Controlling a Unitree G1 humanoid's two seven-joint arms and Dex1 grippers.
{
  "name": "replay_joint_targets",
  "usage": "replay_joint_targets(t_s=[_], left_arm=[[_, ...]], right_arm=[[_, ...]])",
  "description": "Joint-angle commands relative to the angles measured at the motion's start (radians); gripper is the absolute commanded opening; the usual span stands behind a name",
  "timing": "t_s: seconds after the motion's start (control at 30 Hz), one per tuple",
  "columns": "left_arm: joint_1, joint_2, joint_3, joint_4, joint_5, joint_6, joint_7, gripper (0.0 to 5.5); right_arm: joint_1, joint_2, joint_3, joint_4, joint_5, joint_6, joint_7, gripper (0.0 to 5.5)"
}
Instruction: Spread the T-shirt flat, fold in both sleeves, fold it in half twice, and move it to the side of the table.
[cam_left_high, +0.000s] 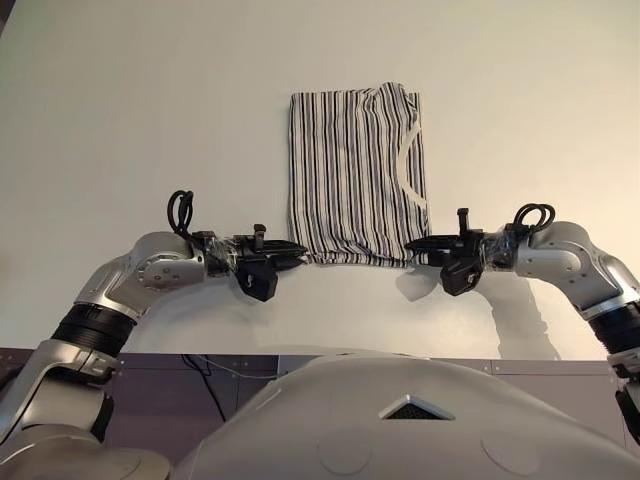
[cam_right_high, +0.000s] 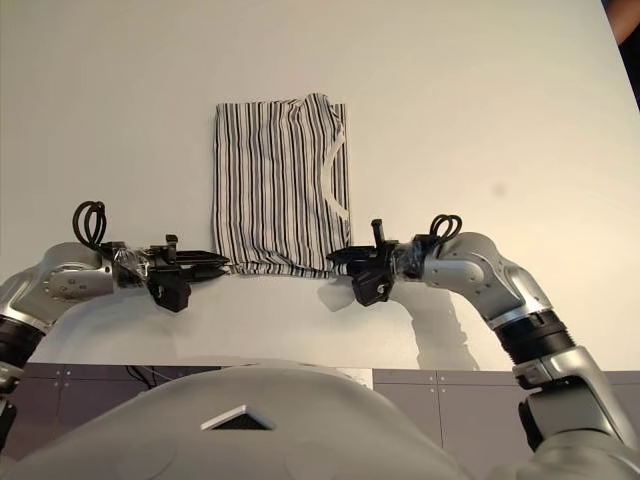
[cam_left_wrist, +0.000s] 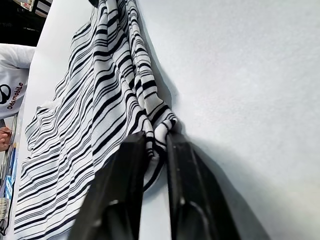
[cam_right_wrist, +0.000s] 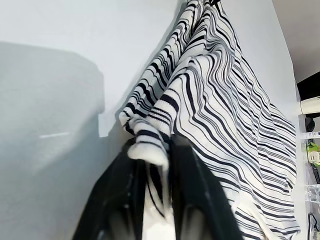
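Black-and-white striped fabric T-shirt (cam_left_high: 355, 175) lies as a narrow rectangle mid white table (cam_left_high: 140, 110), sleeves tucked in. Left gripper (cam_left_high: 298, 252) has its fingers clamped on the near left hem corner. Right gripper (cam_left_high: 413, 246) has its fingers pinched on the near right corner, with cloth bunched between them.

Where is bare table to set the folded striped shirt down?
Bare white table runs left of the black-and-white striped T-shirt, right of it, and beyond its far edge. Crowded along its near edge: left gripper and right gripper each pinch a corner.
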Motion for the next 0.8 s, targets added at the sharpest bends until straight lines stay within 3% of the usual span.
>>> replay_joint_targets(t_s=[0.03, 0.17, 0.27, 0.43, 0.53, 0.63, 0.8], left_arm=[[0.044, 0.002, -0.049, 0.065, 0.119, 0.061, -0.033, 0.21], [0.058, 0.004, -0.052, 0.051, 0.095, 0.074, -0.047, 0.15], [0.12, 0.024, -0.038, -0.1, -0.12, 0.216, -0.131, 0.14], [0.369, 0.263, 0.039, -0.442, -0.587, 0.559, -0.325, 0.11], [0.472, 0.345, 0.178, -0.516, -0.791, 0.68, -0.36, 0.11], [0.436, 0.299, 0.296, -0.532, -0.954, 0.82, -0.34, 0.11], [0.159, 0.073, 0.298, -0.47, -0.923, 1.009, -0.163, 0.11]], right_arm=[[-0.009, 0.008, 0.004, 0.026, -0.015, 0.023, 0.003, 0.1], [0.004, 0.022, -0.008, -0.013, 0.067, 0.082, 0.02, 0.1], [0.045, 0.02, -0.02, -0.121, 0.224, 0.202, 0.074, 0.1], [0.245, -0.119, -0.089, -0.408, 0.551, 0.463, 0.188, 0.1], [0.365, -0.198, -0.174, -0.524, 0.692, 0.574, 0.214, 0.1], [0.332, -0.169, -0.238, -0.552, 0.797, 0.704, 0.187, 0.1], [-0.001, 0.037, -0.249, -0.419, 0.797, 0.943, 0.011, 0.1]])
